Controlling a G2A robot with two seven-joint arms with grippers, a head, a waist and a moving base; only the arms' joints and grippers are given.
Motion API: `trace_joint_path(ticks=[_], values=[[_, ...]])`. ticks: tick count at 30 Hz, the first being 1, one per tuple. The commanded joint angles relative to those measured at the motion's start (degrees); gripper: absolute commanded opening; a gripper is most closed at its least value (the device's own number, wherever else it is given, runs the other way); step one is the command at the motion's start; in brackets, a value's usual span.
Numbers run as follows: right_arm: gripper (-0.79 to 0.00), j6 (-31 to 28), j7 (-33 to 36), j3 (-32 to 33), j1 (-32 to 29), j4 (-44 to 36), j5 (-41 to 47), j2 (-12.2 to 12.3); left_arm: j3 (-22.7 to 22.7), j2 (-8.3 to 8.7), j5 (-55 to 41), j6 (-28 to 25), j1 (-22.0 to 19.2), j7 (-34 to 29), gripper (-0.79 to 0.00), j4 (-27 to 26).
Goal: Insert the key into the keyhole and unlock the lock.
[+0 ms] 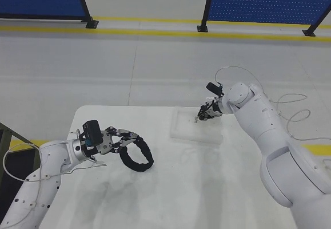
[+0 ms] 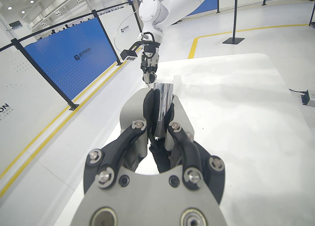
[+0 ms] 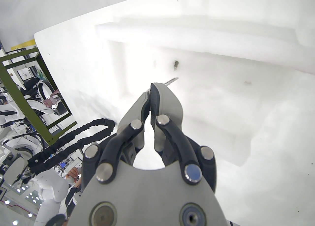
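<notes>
Pinches the key (image 3: 172,80) in the right gripper (image 3: 150,89) over the table's (image 1: 211,189) far edge, clamps the lock (image 2: 163,111) in the left gripper (image 2: 159,96) near the left edge, barrel apparently pointing toward the key, well apart.

What my pincers are hiding
My right gripper (image 3: 150,99) is covering the head of the small silver metal key (image 3: 172,80), leaving only its blade tip showing. My left gripper (image 2: 160,107) is burying the base of the shiny chrome cylinder lock (image 2: 164,95), and I am not making out its keyhole.
</notes>
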Motion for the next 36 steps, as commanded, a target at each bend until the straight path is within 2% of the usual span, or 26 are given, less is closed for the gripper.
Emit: trace_joint_path(ticks=[1,22,36], values=[[-0.785,-0.4,-0.6,0.2,0.0,0.1,0.1,0.0,0.0,0.00,0.0,0.0,0.0,0.0,-0.785,0.0],[-0.785,-0.3,-1.8,0.4,-0.4,-0.3,0.3,0.1,0.0,0.00,0.0,0.0,0.0,0.0,-0.785,0.0],[-0.785,6.3,-6.0,2.2,-1.9,-6.7,-2.1,1.9,0.0,0.00,0.0,0.0,0.0,0.0,-0.785,0.0]])
